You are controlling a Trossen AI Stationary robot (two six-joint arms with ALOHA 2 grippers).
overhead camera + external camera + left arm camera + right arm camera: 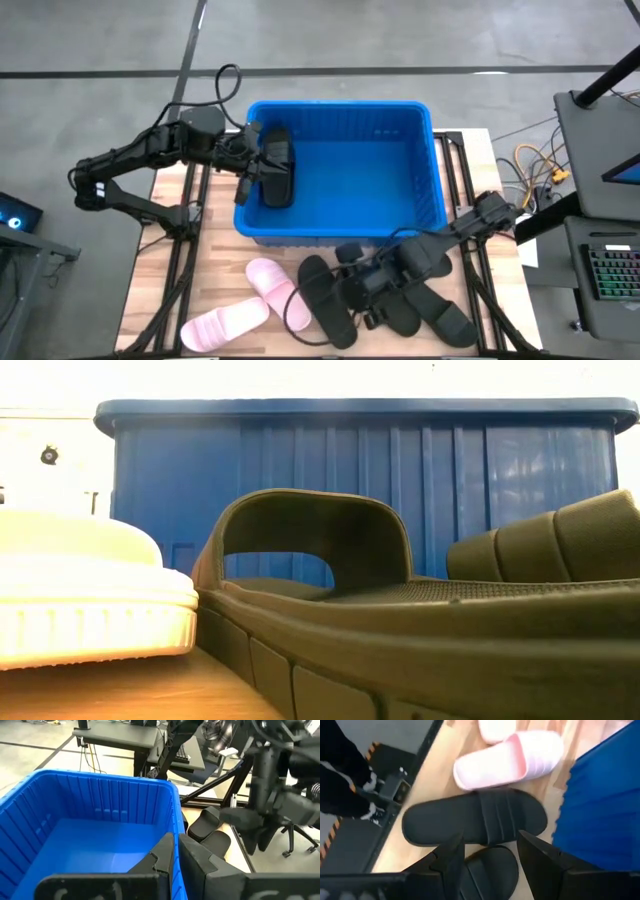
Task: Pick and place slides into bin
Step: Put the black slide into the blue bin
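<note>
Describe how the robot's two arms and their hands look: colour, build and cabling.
Both arms are black and slender, made of jointed links. A black cable loops beside the left arm. The right hand has two flat, dark, angular fingers; the left hand looks alike.

Slides (400, 300) crowd the table before bin (420, 215).

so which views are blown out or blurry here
Low view: background above the bin is washed out white, and the near black slide is soft. Right wrist view: the pink slide looks slightly blurred. High view: evenly lit.
</note>
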